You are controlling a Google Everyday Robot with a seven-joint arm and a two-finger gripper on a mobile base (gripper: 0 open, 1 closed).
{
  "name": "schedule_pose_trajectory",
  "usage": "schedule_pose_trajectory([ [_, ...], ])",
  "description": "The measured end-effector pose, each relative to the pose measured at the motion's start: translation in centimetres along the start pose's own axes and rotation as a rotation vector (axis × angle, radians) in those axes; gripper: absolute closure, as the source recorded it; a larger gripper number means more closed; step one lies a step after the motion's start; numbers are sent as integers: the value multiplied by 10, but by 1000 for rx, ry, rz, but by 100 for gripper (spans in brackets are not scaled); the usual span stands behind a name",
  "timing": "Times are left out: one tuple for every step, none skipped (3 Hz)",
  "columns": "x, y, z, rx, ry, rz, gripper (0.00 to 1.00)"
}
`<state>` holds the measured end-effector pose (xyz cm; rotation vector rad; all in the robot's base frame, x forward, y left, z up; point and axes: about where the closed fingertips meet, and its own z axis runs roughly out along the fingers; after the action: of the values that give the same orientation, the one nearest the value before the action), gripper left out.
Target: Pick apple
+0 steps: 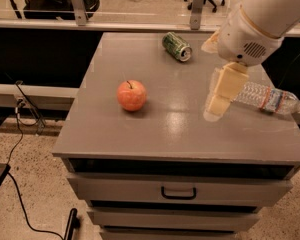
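Observation:
The apple [131, 95] is round and orange-red with pale mottling and a short dark stem. It sits upright on the grey cabinet top [155, 134], left of the middle. My gripper [213, 110] is cream-coloured and hangs from the white arm at the right. It points down over the top, well to the right of the apple, and holds nothing that I can see. It is apart from the apple.
A green drink can [176, 46] lies on its side at the back of the top. A clear plastic water bottle [266, 98] lies at the right, just behind my gripper. Drawers with a dark handle [178, 193] are below. Cables run on the floor at left.

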<state>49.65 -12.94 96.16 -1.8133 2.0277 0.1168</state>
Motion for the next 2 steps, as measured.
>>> schedule_pose_trajectory([
  [-45,-13,31,-34,-82,-57,0],
  [-83,-23,66,-70,-142,-92,0],
])
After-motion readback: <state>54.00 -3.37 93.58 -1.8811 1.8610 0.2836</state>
